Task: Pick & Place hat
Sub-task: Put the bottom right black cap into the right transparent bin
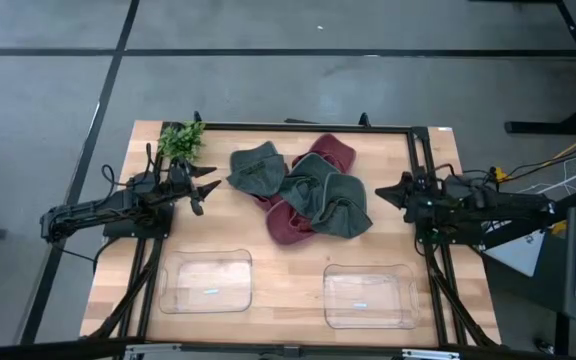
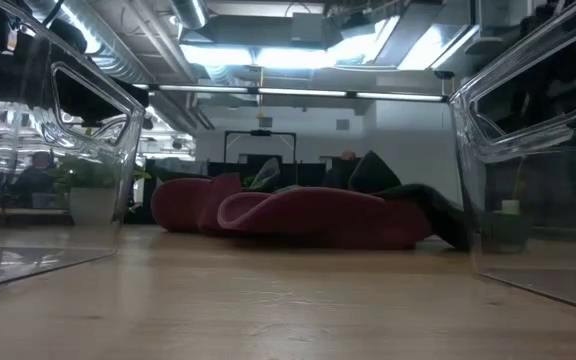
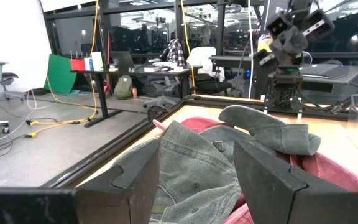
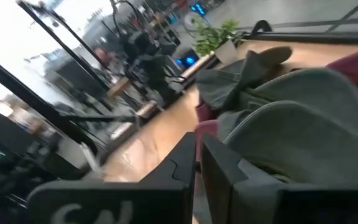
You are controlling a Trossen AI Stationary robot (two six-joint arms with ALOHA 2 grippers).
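A pile of several hats lies on the far middle of the table. It holds grey-green hats [image 1: 333,200] [image 3: 197,168] [image 4: 303,143] and dark red ones [image 1: 288,222] [image 2: 308,218], overlapping one another. One grey-green hat [image 1: 257,168] sits at the pile's left end. My left gripper [image 1: 208,192] [image 3: 197,149] hovers open just left of that hat, fingers pointing at it. My right gripper [image 1: 380,192] [image 4: 199,146] is shut, close to the pile's right side and pointing at it. Neither touches a hat.
Two clear plastic trays [image 1: 206,281] [image 1: 369,296] stand near the table's near edge, left and right. A small potted plant [image 1: 181,140] stands at the far left corner, just behind the left arm. A black rail [image 1: 308,126] runs along the far edge.
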